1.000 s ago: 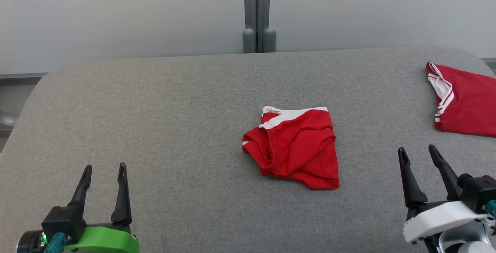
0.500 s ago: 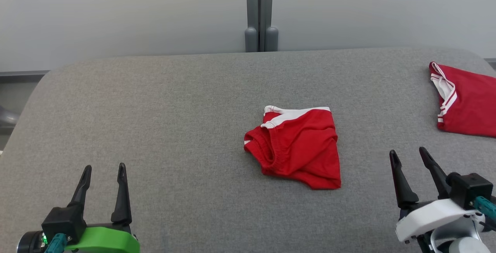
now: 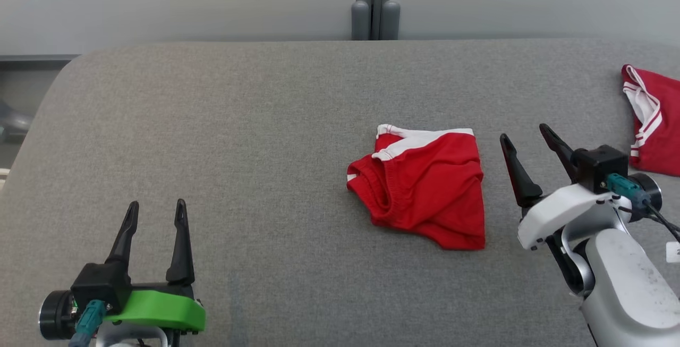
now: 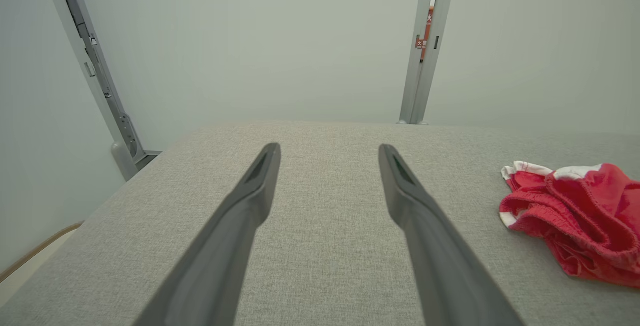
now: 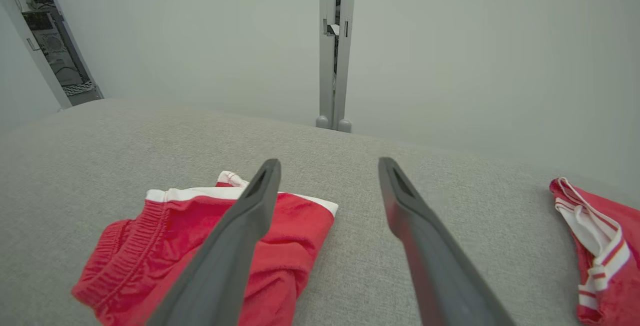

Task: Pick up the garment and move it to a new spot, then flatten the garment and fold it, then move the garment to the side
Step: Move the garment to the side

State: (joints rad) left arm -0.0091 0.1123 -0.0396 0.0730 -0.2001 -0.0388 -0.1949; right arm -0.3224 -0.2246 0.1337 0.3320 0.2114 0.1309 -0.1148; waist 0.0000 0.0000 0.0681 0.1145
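Right gripper [image 3: 523,131] moved to just right of shorts [image 3: 425,187], jaws spread, empty; left gripper [image 3: 156,203] spread, empty, well left of shorts

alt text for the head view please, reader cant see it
A crumpled red garment with white trim lies right of centre on a grey fabric table, untouched. The right gripper hovers open just to its right, the left gripper sits open at the lower left, and a second red garment lies at the table's far right edge.
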